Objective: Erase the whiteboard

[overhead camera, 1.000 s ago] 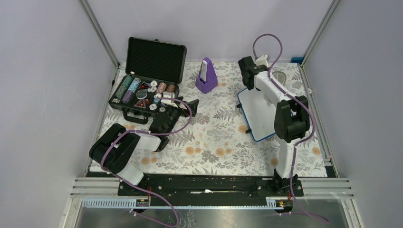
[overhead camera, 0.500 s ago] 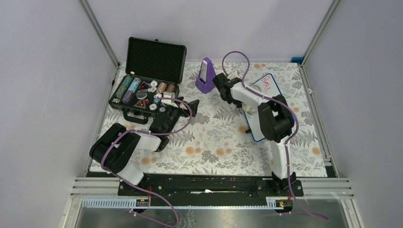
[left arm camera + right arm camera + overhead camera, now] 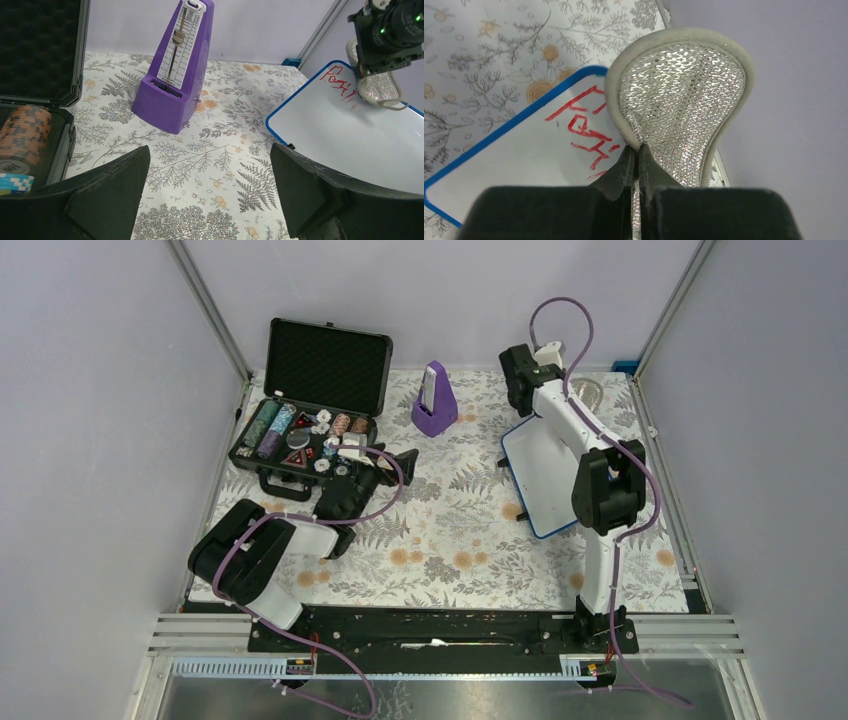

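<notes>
Right claw (image 3: 638, 161) tight on a glittery rounded pad (image 3: 679, 95); glossy blue-rimmed whiteboard (image 3: 514, 170) beneath

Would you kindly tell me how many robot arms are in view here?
2. The left arm sits folded beside the open black case; the right arm holds a cloth pad at the whiteboard's far end. None seems hidden.

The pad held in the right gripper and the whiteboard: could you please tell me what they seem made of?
The pad looks like fabric: a glittery silver mesh face with a soft matte grey rim. The whiteboard has a smooth, glossy white face, likely coated board, and a thin blue rim, perhaps plastic.
</notes>
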`<state>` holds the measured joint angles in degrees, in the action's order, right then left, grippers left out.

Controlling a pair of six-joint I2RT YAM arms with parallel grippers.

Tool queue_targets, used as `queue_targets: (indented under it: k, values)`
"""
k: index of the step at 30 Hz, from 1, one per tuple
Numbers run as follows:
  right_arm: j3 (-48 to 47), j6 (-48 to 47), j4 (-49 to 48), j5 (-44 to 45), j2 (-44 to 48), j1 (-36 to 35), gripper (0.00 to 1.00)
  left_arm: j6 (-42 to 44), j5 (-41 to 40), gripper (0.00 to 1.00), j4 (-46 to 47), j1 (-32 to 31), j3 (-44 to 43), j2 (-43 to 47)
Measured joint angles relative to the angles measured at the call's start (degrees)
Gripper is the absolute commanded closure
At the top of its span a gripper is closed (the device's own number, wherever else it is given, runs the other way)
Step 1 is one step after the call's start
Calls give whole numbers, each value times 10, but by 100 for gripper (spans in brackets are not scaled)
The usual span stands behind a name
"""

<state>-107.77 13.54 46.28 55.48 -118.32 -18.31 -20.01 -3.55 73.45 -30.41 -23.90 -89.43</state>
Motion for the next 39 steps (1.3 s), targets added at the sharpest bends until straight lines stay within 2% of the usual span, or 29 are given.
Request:
queue_targets:
  k: [4, 8, 15, 21, 25, 30, 35, 39]
  values:
    - [36, 12, 1, 0, -12, -15, 100, -1, 0, 1, 0, 3, 0, 0]
    - [87, 13, -9, 19, -29, -67, 100, -5, 1, 1, 0, 4, 0, 0]
    - [111, 13, -10, -4, -58, -151, 100, -8, 3, 1, 0, 4, 0, 0]
    - [105, -22, -33, 9, -1, -122, 100, -10, 4, 1, 0, 4, 0, 0]
    - [68, -37, -47, 16, 26, -61, 100, -10, 4, 1, 0, 4, 0, -1]
    - [54, -43, -56, 32, 17, 4, 100, -10, 4, 1, 0, 4, 0, -1]
    - [37, -40, -43, 37, -27, -5, 100, -10, 4, 1, 0, 7, 0, -1]
    - [59, -44, -56, 33, -32, -41, 100, -11, 4, 1, 3, 9, 0, -1]
